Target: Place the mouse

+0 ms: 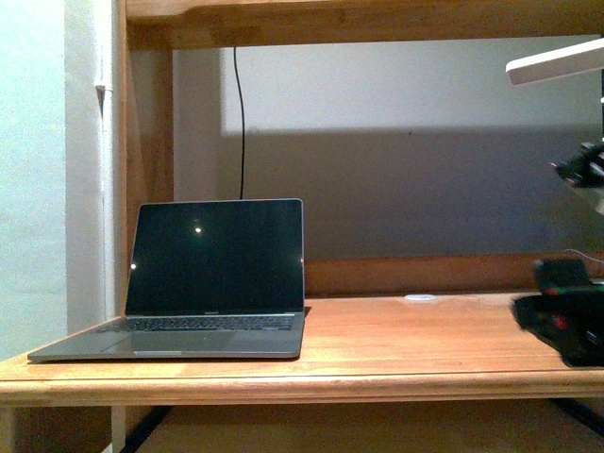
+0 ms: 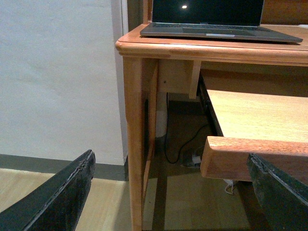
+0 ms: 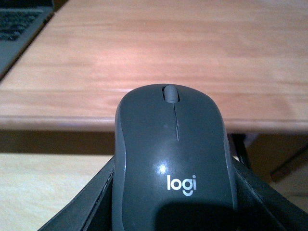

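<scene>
Carrying step, I judge: the right fingers [image 3: 84,209] clamp the mouse [image 3: 175,159] just short of the table [image 3: 168,48] edge (left fingers [image 2: 57,197] apart, empty), so next comes advancing, lowering, releasing.

The laptop [image 1: 212,283] sits on the left side of the desk [image 1: 396,340]. A small disc [image 1: 420,298] lies to its right, near the back. The mouse [image 3: 174,159] sits in the right gripper [image 1: 566,326], maybe just before the desk's front edge. A shelf [image 2: 260,115] sticks out under the desk.
</scene>
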You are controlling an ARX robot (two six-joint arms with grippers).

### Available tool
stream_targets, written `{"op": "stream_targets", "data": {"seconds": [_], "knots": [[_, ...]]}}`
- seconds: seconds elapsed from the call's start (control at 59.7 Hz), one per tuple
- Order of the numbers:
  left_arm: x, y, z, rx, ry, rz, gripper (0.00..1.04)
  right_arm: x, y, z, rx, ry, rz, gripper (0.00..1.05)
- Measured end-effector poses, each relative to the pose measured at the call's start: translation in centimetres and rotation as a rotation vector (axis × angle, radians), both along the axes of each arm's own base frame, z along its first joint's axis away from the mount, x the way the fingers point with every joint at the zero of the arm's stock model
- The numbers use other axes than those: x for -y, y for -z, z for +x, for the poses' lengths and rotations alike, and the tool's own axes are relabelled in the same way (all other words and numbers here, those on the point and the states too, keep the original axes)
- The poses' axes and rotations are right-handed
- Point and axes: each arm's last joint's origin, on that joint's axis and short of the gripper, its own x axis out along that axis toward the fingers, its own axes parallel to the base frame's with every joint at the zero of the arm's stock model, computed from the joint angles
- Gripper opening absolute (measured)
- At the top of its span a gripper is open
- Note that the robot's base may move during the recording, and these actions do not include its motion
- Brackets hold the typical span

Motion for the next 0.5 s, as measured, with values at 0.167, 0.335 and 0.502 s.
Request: {"op": "stream_targets", "data": {"seconds": [0.167, 0.335, 0.502], "knots": [[0.0, 0.0, 0.0, 0.000, 0.000, 0.000, 0.97, -3.8, -1.3, 3.6, 0.026, 0.004, 0.003, 0.56], [0.0, 0.0, 0.0, 0.000, 0.000, 0.000, 0.97, -7.0, -1.6, 7.2, 0.043, 0.031, -0.028, 0.56], [0.0, 0.0, 0.0, 0.000, 0.000, 0.000, 0.97, -9.6, -2.0, 10.2, 0.064, 0.046, -0.053, 0.56]]}}
